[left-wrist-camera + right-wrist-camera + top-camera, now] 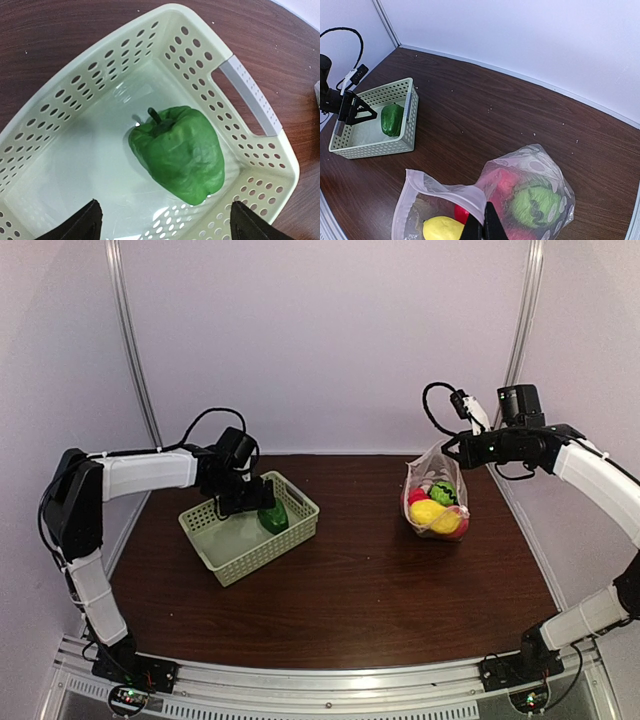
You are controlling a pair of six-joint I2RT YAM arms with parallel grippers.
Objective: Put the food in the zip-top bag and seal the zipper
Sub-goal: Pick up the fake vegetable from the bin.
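**Left of the dark wooden table [380, 580]:** left gripper [243, 502], poised over a pale green lattice basket [270, 552]. Stands with jaws spread wide, clamping nothing. Looks down, through the wrist camera, on a single green pepper [180, 152] lying on its side on the basket floor. Shows the stem pointing toward the far wall and the fruit just beyond the two black fingertips [87, 222], touched by neither.

**Right of the table:** right gripper [448, 447], pinched fully together on the mouth edge of the zip-top bag [432, 468]. Holds the clear, white-dotted plastic up by its rim. Leaves the mouth gaping, with the zipper [440, 189] not pressed closed and one lip folded outward. Reveals through the film a yellow lemon-like piece [430, 513], a red fruit [417, 496] and a round green fruit with dark stripes, heaped together in the bottom of the bag. Hangs well apart from the basket, toward the table's far right corner. Lets the bag's underside rest on the wood.
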